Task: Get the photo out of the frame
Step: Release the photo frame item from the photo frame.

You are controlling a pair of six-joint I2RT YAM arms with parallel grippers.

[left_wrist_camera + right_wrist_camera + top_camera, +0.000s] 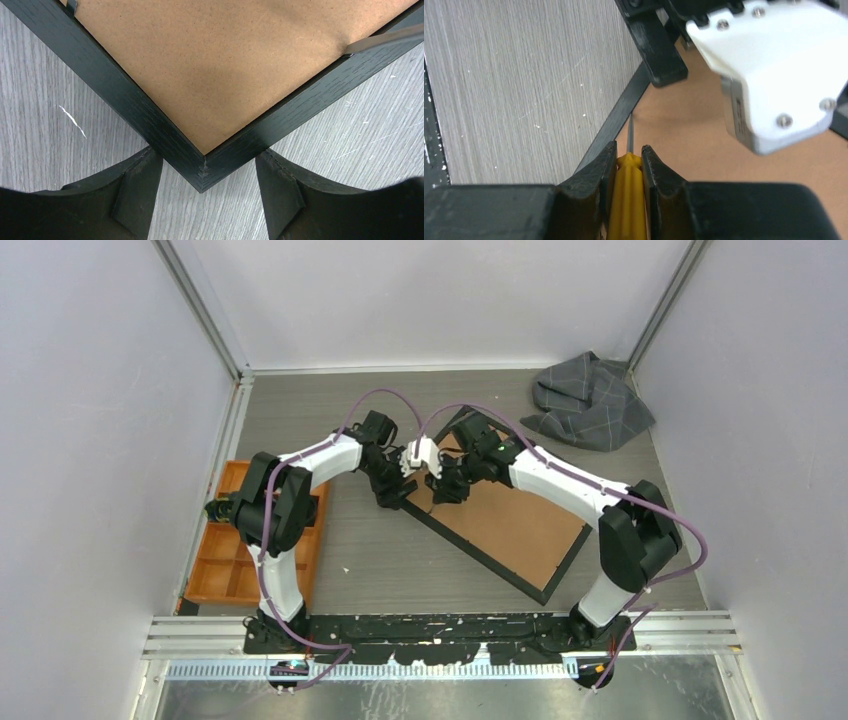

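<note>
The right gripper (629, 155) is clamped on the yellow handle of a screwdriver (626, 200). Its two black fingers (594, 175) press the handle from either side. The thin metal shaft (630, 131) reaches forward to the inner edge of the frame (616, 117), where the black border meets the brown backing board (684, 145). Whether the tip is under anything cannot be told.

The left gripper (207, 156) stands close by and holds nothing. Its fingers (135, 195) straddle one corner of the frame, one on each outer side, close against the border. Contact cannot be made out. Past that corner the wood-grained black border runs off in two directions around the plain brown board. A thin grey tab (380, 40) lies over the board at the frame's inner edge.

From above, the frame lies face down and flat on the grey table (380, 560), turned diagonally with the board uppermost. One corner points toward the arm bases. Both grippers meet at the frame's left corner, the left one just outside it and the right one over the board.

Left of the frame, well apart from it, sits an orange compartment tray (215, 575). Beyond the frame's far side a crumpled grey cloth (590, 400) lies near the back wall.
</note>
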